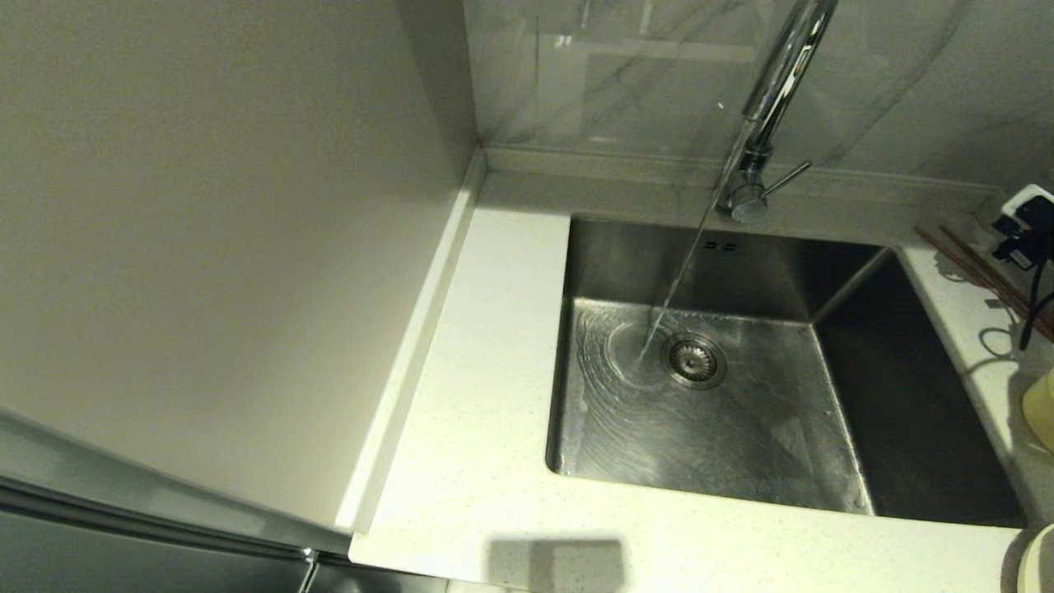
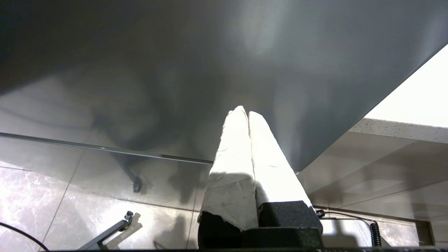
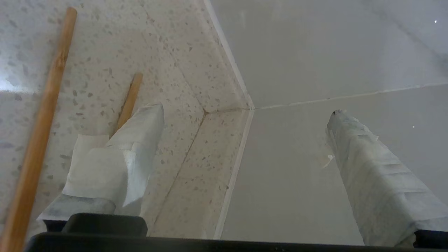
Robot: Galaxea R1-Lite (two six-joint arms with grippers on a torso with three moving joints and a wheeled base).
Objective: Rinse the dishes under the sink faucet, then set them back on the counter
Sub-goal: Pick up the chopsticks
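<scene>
My right pincer (image 3: 245,119) stands wide open, holding nothing. From its wrist camera I see its two white-wrapped fingers (image 3: 136,140) well apart. One finger sits over the speckled table (image 3: 168,63) near its low raised back edge, the other in front of the pale wall. Two brown chopsticks (image 3: 42,115) lie flat on the table there. The shorter-looking one runs out from behind that finger, and I cannot tell whether the finger touches it. The longer one lies just beside it, clear of the finger.

On my head camera the chopsticks (image 1: 984,276) show at the far right, on the table (image 1: 486,395) beyond the right rim of the sink (image 1: 906,387), next to my right pincer with a dark cable. A sliver of the pale yellow-green bowl (image 1: 1040,409) shows at the right edge, on the table nearer to me than the chopsticks. A curved cream rim, likely the plate (image 1: 1039,560), shows at the lower right corner.

The faucet (image 1: 770,107) rises behind the sink's back wall with its thin lever sticking out to the right. Water runs from it in a slanting stream (image 1: 683,272) and lands just left of the round drain strainer (image 1: 694,360), spreading ripples over the basin floor. No dish is in the sink.

My left pincer (image 2: 246,113) is closed, its wrapped fingers pressed together and gripping nothing. It is beside a grey cabinet front (image 2: 210,70), above the tiled floor (image 2: 52,203).
</scene>
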